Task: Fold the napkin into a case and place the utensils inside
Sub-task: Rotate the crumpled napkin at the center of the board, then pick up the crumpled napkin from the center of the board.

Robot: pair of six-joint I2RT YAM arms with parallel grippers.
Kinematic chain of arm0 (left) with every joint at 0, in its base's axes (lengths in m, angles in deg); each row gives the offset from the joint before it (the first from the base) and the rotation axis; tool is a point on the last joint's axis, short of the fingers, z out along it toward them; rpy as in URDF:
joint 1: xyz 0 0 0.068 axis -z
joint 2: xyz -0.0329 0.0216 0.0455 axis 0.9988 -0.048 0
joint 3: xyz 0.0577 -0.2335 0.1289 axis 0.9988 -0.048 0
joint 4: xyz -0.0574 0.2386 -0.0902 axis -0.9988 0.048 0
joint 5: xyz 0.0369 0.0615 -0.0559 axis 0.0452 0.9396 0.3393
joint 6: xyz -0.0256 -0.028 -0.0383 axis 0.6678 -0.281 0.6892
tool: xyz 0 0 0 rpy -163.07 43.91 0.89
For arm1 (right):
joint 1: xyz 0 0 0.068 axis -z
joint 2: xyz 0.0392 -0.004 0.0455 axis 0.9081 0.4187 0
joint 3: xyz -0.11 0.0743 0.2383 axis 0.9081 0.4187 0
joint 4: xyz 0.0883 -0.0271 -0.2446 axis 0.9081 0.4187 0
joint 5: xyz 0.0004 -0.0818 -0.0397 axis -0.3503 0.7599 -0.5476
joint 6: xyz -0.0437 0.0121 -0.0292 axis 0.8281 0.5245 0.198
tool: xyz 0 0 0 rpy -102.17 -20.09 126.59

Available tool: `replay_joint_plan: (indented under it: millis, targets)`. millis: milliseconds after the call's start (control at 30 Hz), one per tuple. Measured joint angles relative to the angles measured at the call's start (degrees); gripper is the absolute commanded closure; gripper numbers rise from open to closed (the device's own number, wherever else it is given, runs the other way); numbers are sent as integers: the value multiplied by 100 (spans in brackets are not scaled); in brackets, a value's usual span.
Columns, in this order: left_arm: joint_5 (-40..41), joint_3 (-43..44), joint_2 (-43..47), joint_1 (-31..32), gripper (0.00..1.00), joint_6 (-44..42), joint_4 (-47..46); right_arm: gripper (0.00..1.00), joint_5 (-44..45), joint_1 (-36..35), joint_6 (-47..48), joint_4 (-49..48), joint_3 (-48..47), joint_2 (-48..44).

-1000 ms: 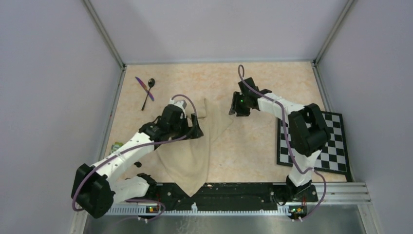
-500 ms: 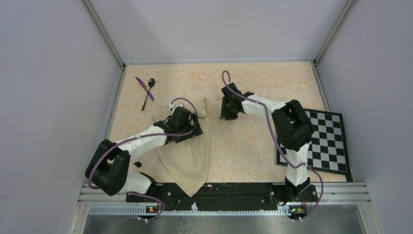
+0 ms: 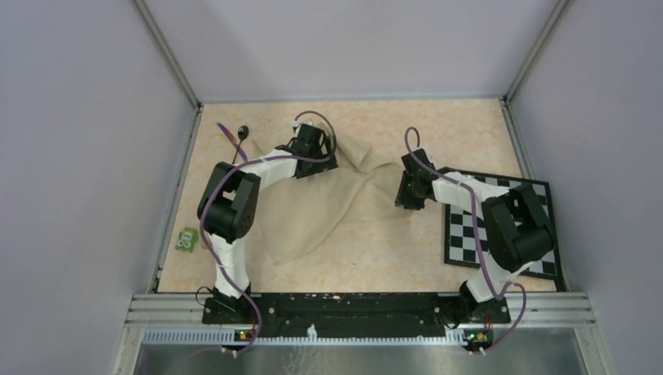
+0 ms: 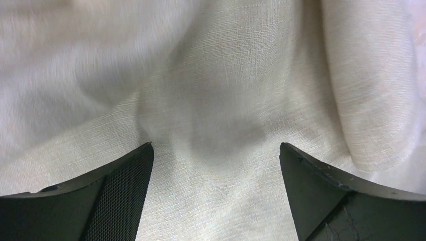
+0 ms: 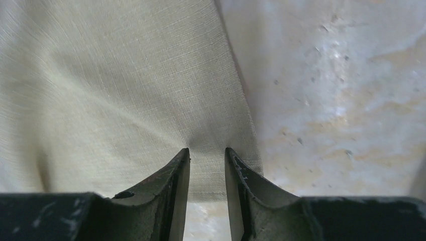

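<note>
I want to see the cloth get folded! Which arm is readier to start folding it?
Probably the right. The right gripper is slightly open over the napkin at its right edge, so it could carry that edge over. The left gripper hangs open above the cloth, holding nothing.

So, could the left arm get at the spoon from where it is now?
Probably yes. The left tool is open over the napkin, gripping nothing, and the spoon lies uncovered on the table, close beside that arm. It would have to swing left.
</note>
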Motion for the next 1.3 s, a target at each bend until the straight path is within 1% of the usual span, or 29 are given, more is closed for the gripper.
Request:
replay_joint_plan:
  millis: [100,167,267,300,333,367,400,500,533,600,667,767,867,1067,1200,1300]
  targets:
    - [66,826,-531,26,1,-372,269,61,116,-7,221,369,79,-208]
    - [247,1003,-592,52,1,-605,479,54,247,-35,433,643,79,-413]
    - [590,1043,-428,96,1,-944,828,27,560,-94,682,986,70,-1012]
    - [671,986,-275,101,1,-1025,955,21,640,-111,730,1049,66,-1272]
    - [697,872,-66,101,1,-1075,1029,22,697,-116,745,1099,44,-1497]
    - [693,699,221,101,1,-1099,1102,26,695,-101,756,1134,4,-1698]
    - [667,455,597,101,1,-1088,1152,32,651,-61,756,1132,-37,-1808]
    - [529,-326,1917,79,1,-861,1342,43,225,114,614,1180,-291,-1705]
    - [476,-627,2396,66,1,-730,1340,47,125,175,503,1338,-481,-1486]
    - [339,-1303,3333,20,1,-393,1384,52,-74,260,269,1602,-940,-846]
    - [271,-1832,3982,0,1,-63,1484,54,-219,289,72,1832,-1272,-260]
    - [133,-2538,4656,-17,1,389,1749,55,-372,289,-216,2118,-1480,424]
    - [-24,-2988,5056,-17,1,745,2140,53,-393,289,-466,2367,-1381,627]
    - [17,-3305,5563,-17,1,1355,2594,47,-138,289,-745,2557,-1123,514]
    - [109,-3379,5477,-17,1,1749,2798,44,52,289,-850,2627,-994,437]
    - [127,-3375,5285,-17,1,1950,2885,46,160,289,-905,2643,-931,378]
